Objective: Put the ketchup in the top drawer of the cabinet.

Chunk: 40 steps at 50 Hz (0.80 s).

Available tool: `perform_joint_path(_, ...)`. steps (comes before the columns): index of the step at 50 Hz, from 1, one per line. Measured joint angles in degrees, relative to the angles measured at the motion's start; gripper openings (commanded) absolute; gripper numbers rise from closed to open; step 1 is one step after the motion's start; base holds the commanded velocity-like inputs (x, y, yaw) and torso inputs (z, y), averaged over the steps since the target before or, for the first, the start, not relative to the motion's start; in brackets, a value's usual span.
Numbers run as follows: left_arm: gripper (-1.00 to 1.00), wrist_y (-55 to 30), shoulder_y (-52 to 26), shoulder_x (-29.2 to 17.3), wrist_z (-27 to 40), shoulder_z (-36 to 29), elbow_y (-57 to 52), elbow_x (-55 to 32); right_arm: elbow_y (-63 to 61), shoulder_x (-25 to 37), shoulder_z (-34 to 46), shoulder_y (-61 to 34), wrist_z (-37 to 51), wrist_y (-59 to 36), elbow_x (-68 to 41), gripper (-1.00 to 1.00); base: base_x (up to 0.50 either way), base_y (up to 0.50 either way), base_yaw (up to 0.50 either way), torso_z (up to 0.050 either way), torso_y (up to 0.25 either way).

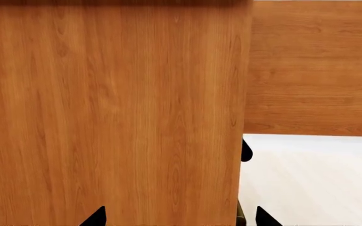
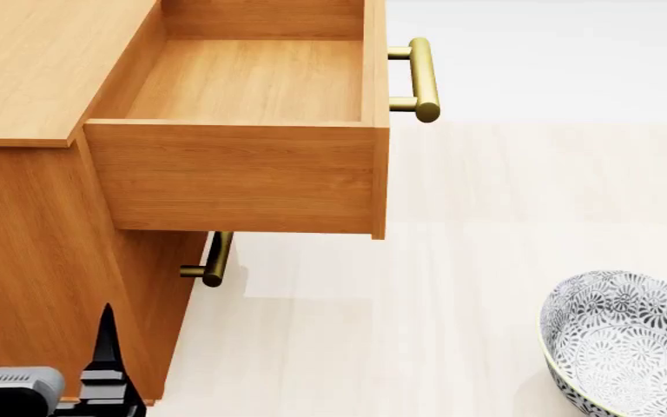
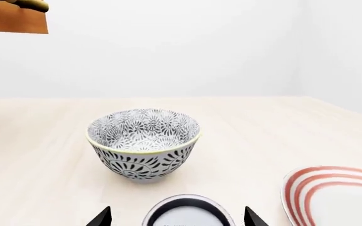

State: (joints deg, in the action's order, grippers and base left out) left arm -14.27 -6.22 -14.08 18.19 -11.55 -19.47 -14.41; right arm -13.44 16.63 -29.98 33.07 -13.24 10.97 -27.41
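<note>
Between right end effector (image 3: 177, 217) fingertips: ketchup (image 3: 188, 214) upright, top showing.

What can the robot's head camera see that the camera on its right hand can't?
Only the head view shows the empty inside of the open top drawer, the cabinet, the lower handle and the left gripper.

Only the right wrist view shows the ketchup upright between the right gripper fingertips, and a red-striped plate.

Both show the patterned bowl on the pale surface.

Simulated home dining spot: wooden cabinet (image 2: 32, 217), patterned bowl (image 3: 143, 141), striped plate (image 3: 338, 197).
</note>
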Motion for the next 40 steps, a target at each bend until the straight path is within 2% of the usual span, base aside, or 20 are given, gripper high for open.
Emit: perform_joint_path(40,1.0,0.7,-0.5,-0.7,0.8,-0.8,1.5,-0.9,4.9,0.3,1.1,-3.4,0.9,-2.5,-1.1,1.0,0.0,0.0,0.0,0.0,0.0)
